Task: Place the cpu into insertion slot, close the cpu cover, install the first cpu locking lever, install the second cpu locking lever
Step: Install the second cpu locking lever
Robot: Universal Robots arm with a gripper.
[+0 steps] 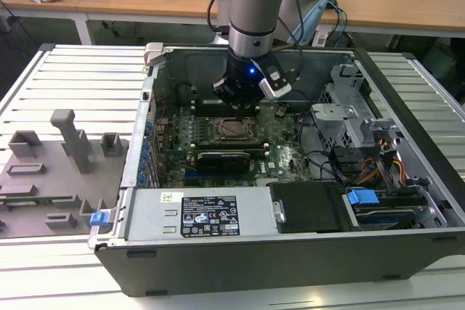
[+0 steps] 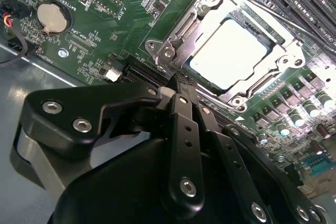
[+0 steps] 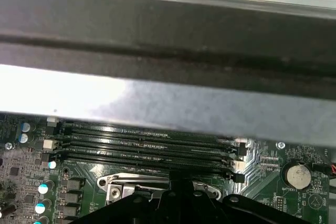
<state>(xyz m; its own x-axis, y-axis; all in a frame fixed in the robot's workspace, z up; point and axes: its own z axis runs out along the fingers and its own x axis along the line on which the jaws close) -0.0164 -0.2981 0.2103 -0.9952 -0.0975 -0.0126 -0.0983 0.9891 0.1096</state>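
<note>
One look at the exterior view, left to right: your cpu (image 1: 235,128) lies in the insertion slot (image 1: 218,134) mid-board, cpu cover (image 1: 251,133) framing it. Your gripper (image 1: 243,94) hangs just above its far edge, fingers drawn together, seemingly holding nothing. I judge the cover thin, stiff and springy; the chip is fragile, so press metal edges only.

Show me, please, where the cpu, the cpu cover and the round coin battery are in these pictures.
cpu (image 2: 227,53): second wrist view, middle of its pale metal top.
cpu cover (image 2: 195,20): second wrist view, on the frame's silver bar beside the chip.
coin battery (image 2: 53,17): second wrist view, centre of its round face.
</note>
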